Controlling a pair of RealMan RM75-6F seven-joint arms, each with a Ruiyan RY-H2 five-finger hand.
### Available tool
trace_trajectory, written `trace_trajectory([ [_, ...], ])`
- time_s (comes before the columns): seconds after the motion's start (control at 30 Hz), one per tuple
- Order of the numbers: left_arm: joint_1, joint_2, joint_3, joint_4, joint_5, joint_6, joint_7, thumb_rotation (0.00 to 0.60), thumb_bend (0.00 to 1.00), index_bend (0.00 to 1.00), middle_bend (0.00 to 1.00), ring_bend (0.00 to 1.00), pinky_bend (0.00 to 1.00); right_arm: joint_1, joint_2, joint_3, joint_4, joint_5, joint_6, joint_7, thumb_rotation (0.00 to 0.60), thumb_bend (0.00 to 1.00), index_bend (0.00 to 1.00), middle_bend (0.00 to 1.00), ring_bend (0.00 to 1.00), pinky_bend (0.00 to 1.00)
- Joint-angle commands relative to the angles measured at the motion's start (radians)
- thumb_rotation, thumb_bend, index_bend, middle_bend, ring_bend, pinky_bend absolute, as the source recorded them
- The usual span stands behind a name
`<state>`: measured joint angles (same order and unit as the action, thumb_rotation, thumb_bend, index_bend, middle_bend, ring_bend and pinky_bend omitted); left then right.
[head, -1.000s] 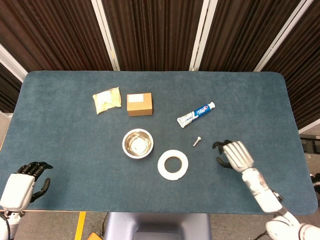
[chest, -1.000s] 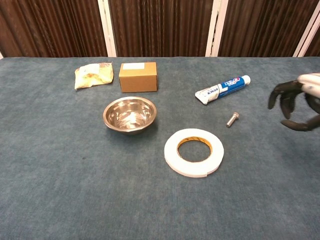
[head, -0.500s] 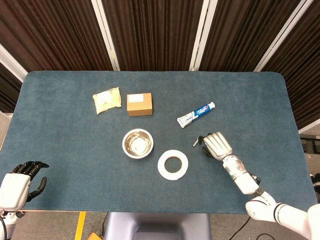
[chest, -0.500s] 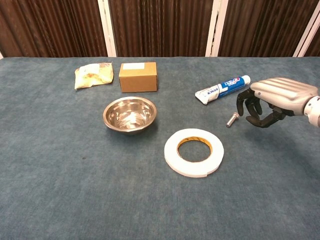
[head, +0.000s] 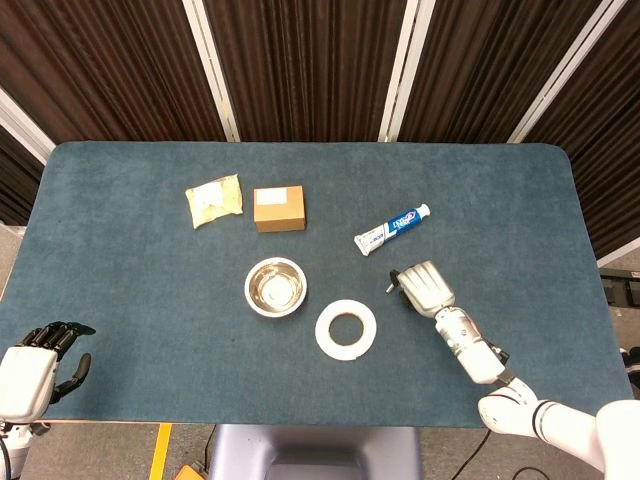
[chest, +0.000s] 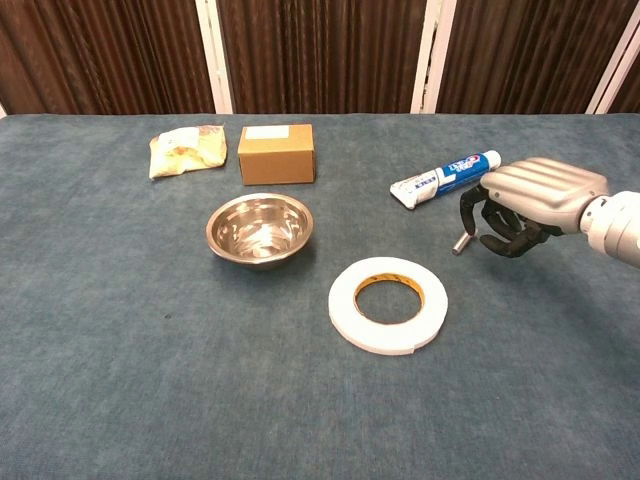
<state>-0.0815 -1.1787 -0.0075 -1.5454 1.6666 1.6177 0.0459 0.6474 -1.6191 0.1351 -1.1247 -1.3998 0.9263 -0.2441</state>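
Only head view shows left hand (head: 28, 372); right hand (chest: 530, 200) over bolt (chest: 460, 241).

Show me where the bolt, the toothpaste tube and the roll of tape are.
bolt (chest: 459, 243): chest view, on its lower end, below the fingertips.
toothpaste tube (head: 391, 229): head view, middle of the tube body.
roll of tape (chest: 345, 311): chest view, on the white ring's left side.

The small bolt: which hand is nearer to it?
Right. The right hand hovers over the bolt, fingers curled about it; the left hand sits at the table's near-left corner.
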Motion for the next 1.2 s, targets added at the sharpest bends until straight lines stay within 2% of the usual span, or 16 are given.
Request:
trace_trajectory([
  [0.03,0.0,0.0,0.0,0.0,-0.001,0.0,0.0,0.6,0.45,0.38,0.39,0.33,0.43,0.006,-0.009,0.0,0.01,0.011,-0.005,-0.014,0.6,0.55,0.6,0.9,0.76,1.0],
  [0.23,0.001,0.001,-0.001,-0.001,0.0,0.001,0.001,0.6,0.45,0.38,0.39,0.33,0.43,0.019,-0.023,0.001,0.028,0.029,-0.018,-0.027,0.6,0.54,0.59,0.92,0.78,1.0],
  [0.63,0.003,0.003,-0.005,-0.001,-0.003,0.004,-0.003,0.6,0.45,0.38,0.39,0.33,0.43,0.043,-0.054,-0.002,0.049,0.039,-0.019,-0.067,0.6,0.45,0.58,0.92,0.78,1.0],
  [1.2,0.005,0.005,-0.007,-0.002,-0.004,0.007,-0.005,0.6,0.46,0.38,0.4,0.33,0.43,0.055,-0.073,-0.012,0.059,0.058,-0.018,-0.124,0.6,0.43,0.58,0.92,0.78,1.0],
])
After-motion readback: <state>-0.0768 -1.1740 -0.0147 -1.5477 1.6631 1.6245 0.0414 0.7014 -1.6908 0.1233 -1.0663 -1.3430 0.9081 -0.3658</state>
